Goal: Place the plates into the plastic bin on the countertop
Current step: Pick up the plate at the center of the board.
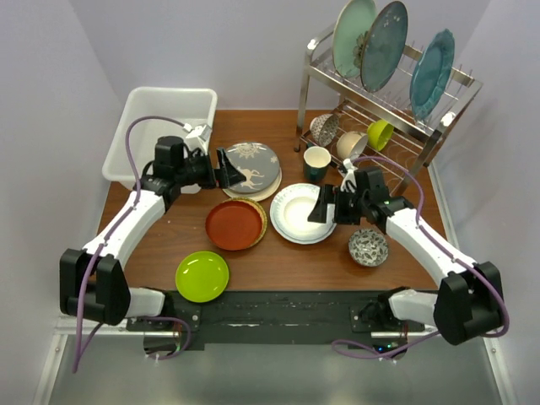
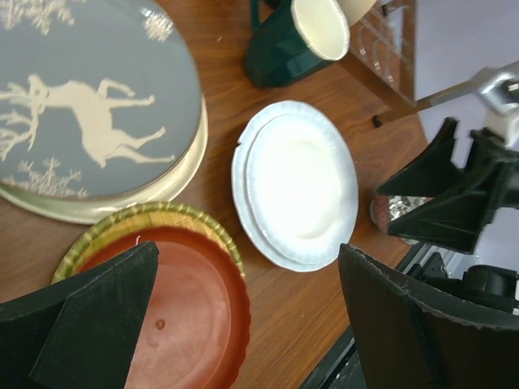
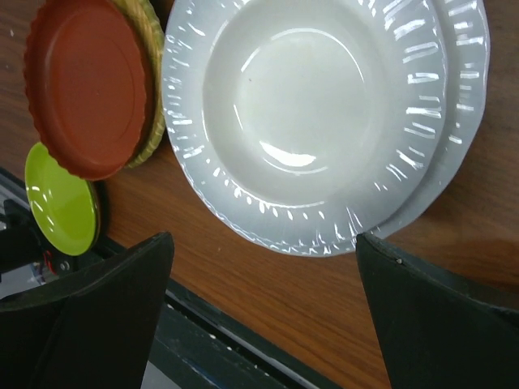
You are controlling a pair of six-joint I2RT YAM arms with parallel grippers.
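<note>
Seven plates are lying on the countertop: grey deer-patterned plate resting on cream plate, red-brown plate on woven yellow plate, ribbed white plate on another white plate, and lime green plate. The white plastic bin is sitting at the far left. The left gripper and right gripper are hovering with fingers spread, grasping nothing.

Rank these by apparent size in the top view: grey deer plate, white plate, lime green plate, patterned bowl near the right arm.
1. white plate and grey deer plate: about alike; the left gripper hides part of the grey one, so unranked.
2. lime green plate
3. patterned bowl
</note>
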